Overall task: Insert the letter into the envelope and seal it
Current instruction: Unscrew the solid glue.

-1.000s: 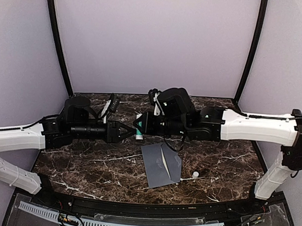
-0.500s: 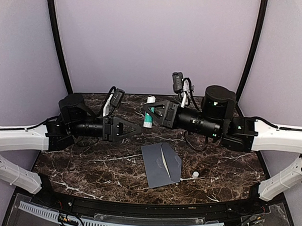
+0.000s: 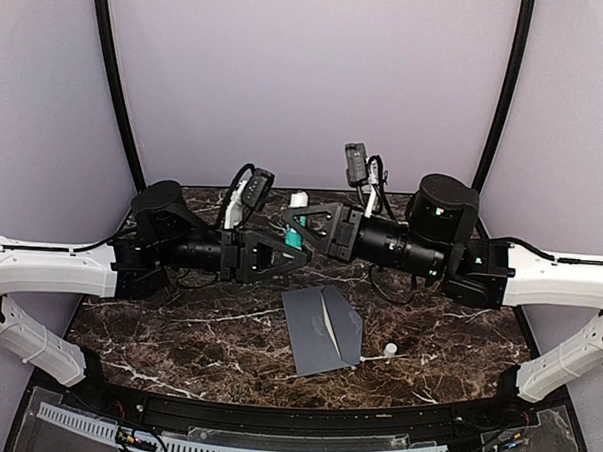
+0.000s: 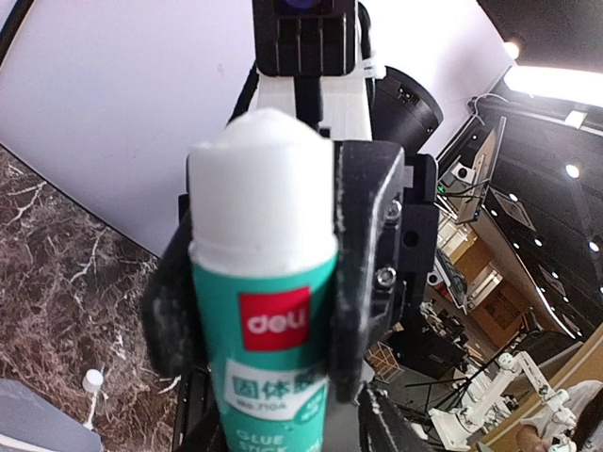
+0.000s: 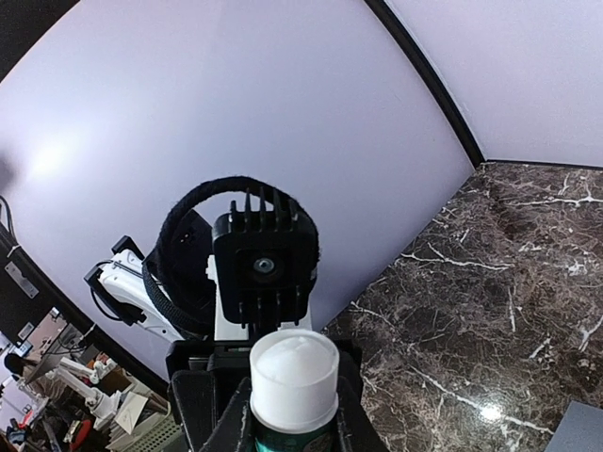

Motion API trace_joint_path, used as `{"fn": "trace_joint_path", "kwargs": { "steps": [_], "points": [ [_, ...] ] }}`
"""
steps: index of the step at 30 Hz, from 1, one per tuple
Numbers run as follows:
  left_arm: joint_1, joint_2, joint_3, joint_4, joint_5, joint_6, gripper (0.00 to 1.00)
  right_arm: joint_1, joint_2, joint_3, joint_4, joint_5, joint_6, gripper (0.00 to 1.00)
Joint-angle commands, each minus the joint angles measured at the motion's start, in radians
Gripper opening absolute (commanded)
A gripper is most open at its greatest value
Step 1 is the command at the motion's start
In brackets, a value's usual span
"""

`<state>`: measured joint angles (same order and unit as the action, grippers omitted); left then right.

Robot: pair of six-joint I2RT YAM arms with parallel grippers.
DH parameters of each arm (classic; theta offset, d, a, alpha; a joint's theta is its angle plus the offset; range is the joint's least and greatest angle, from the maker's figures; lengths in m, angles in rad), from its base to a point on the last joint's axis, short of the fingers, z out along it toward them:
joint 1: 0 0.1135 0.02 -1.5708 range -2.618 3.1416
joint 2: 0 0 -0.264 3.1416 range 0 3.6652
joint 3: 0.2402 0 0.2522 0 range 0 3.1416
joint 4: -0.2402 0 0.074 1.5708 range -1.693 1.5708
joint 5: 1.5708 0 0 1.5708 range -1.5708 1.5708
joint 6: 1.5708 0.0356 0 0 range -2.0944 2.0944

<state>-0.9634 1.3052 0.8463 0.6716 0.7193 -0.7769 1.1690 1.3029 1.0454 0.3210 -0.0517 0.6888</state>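
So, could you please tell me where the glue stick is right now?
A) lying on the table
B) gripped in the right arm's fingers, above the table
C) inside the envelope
B: the glue stick sits between the right arm's fingers, raised over the table, with the envelope lying below.

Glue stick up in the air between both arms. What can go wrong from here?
The right pincer grips the glue stick high above the table, the left pincer close by; a slip could drop it. The envelope lies loose, nothing pinning it, so gluing may drag it.
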Motion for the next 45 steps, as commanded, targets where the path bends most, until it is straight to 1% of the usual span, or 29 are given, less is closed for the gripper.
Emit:
{"fn": "trace_joint_path", "kwargs": {
  "steps": [1, 4, 9, 10, 13, 15, 18, 21, 25, 27, 30, 32, 34, 37, 40, 42, 44, 45],
  "points": [
    [-0.001, -0.03, -0.018, 0.049, -0.042, 0.011, 0.39, 0.006, -0.035, -0.013, 0.044, 0.005, -0.017, 0.12],
    [-0.001, -0.039, -0.021, 0.017, -0.073, 0.02, 0.33, 0.005, -0.03, -0.003, 0.035, -0.005, -0.026, 0.12],
    [-0.001, -0.043, -0.015, -0.017, -0.096, 0.029, 0.18, 0.004, -0.028, -0.001, 0.026, -0.012, -0.035, 0.12],
    [-0.001, -0.044, -0.015, -0.019, -0.099, 0.032, 0.14, 0.005, -0.03, -0.003, 0.026, -0.015, -0.038, 0.12],
    [-0.001, -0.046, -0.018, -0.026, -0.112, 0.036, 0.09, 0.005, -0.037, -0.005, 0.02, -0.032, -0.056, 0.16],
    [-0.001, -0.046, -0.021, -0.032, -0.115, 0.039, 0.05, 0.005, -0.042, -0.006, 0.011, -0.042, -0.069, 0.22],
    [-0.002, -0.044, -0.026, -0.03, -0.112, 0.044, 0.01, 0.004, -0.059, -0.02, 0.011, -0.047, -0.078, 0.46],
    [-0.002, -0.045, -0.036, 0.011, -0.086, 0.043, 0.0, 0.002, -0.081, -0.042, 0.034, -0.052, -0.082, 0.64],
    [-0.002, -0.044, -0.049, 0.068, -0.03, 0.048, 0.0, -0.022, -0.098, -0.063, 0.063, -0.097, -0.067, 0.75],
    [-0.002, -0.034, -0.047, 0.097, 0.014, 0.039, 0.0, -0.048, -0.099, -0.078, 0.097, -0.147, -0.038, 0.77],
    [-0.002, -0.012, -0.032, 0.132, 0.091, 0.025, 0.0, -0.091, -0.093, -0.117, 0.191, -0.25, 0.02, 0.79],
    [-0.001, -0.007, -0.027, 0.141, 0.112, 0.02, 0.0, -0.111, -0.078, -0.125, 0.235, -0.313, 0.043, 0.79],
    [-0.001, -0.007, -0.022, 0.132, 0.119, 0.022, 0.0, -0.111, -0.054, -0.104, 0.232, -0.36, 0.037, 0.76],
    [-0.002, -0.003, -0.01, 0.104, 0.126, 0.038, 0.0, -0.112, -0.018, -0.066, 0.237, -0.449, 0.033, 0.7],
    [-0.002, -0.003, -0.009, 0.099, 0.125, 0.037, 0.0, -0.11, 0.013, -0.026, 0.239, -0.51, 0.026, 0.61],
    [-0.002, -0.003, -0.009, 0.098, 0.123, 0.036, 0.0, -0.109, 0.03, -0.007, 0.228, -0.53, 0.019, 0.51],
    [-0.002, -0.005, -0.008, 0.093, 0.118, 0.04, 0.0, -0.108, 0.038, -0.001, 0.225, -0.536, 0.019, 0.31],
    [-0.002, -0.01, -0.009, 0.09, 0.105, 0.043, 0.0, -0.107, 0.041, 0.001, 0.224, -0.535, 0.02, 0.23]
  ]
}}
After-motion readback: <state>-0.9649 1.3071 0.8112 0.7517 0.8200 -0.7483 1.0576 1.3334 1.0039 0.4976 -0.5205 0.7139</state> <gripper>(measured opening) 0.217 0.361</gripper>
